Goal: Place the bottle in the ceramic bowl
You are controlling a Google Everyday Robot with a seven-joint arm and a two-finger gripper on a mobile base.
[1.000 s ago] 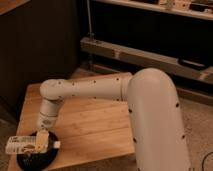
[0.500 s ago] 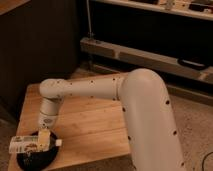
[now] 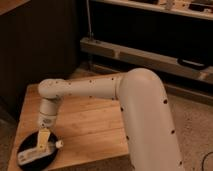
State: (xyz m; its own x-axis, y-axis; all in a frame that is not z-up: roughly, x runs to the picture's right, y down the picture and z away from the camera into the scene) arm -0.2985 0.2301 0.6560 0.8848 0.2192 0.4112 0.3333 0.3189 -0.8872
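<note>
Looking down on a pale wooden table (image 3: 95, 125) of planked boards, standing on a speckled grey floor (image 3: 195, 125). Backing onto a dark wall panel (image 3: 40, 45) at the left and a low metal shelf rail (image 3: 150, 57) running across behind, with dim shelving above it.

Reaching from the right across the boards, a thick white arm (image 3: 85, 90), bending down at the wrist near the table's front left corner. Hanging there just over the ceramic bowl (image 3: 49, 159), the gripper (image 3: 44, 139), its yellowish tip overlapping the bottle (image 3: 31, 155). Not showing clearly enough to tell whether clamping on the bottle or letting go of it.

Lying slanted inside the black bowl, the bottle, with its small white cap (image 3: 59, 144) pointing right, towards the bowl's rim.

Comparing with half a second ago: sitting lower and more tilted now, the bottle, having been carried level over the bowl's left side before. Having barely moved, the gripper and wrist. Staying put near the same table corner, the bowl.
</note>
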